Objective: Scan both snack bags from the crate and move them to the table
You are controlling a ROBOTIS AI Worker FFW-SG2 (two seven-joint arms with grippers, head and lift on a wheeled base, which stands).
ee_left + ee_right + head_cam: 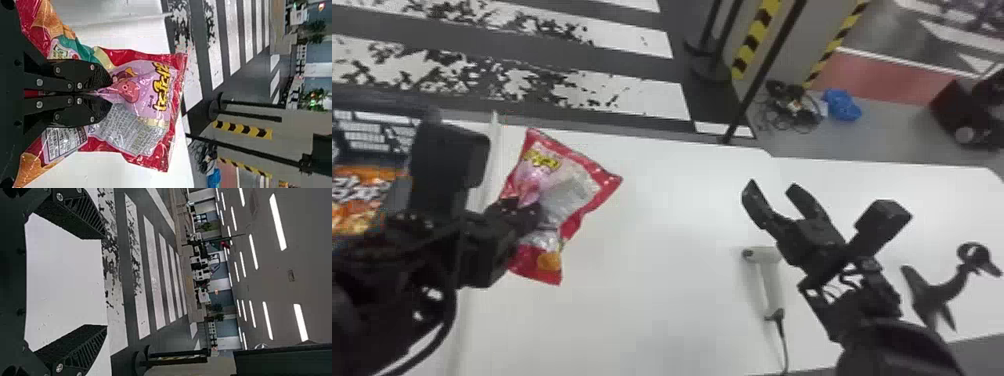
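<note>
In the head view my left gripper point(524, 207) holds the red and pink snack bag point(572, 192) over the left part of the white table, just right of the crate. The left wrist view has the gripper point(107, 93) shut on the middle of this bag point(150, 94), its plastic bunched between the fingers. An orange snack bag point(362, 197) lies in the dark crate point(374, 107) at the far left. My right gripper point(777, 192) is open above the table, beyond the white scanner point(769, 280); in its wrist view the gripper point(103, 282) has nothing between its fingers.
The scanner's cable point(783, 345) runs to the near edge of the white table point(652, 300). A dark bird-shaped object point(944, 290) stands at the right, beside my right arm. Past the table's far edge are a striped post and a black stand on the floor.
</note>
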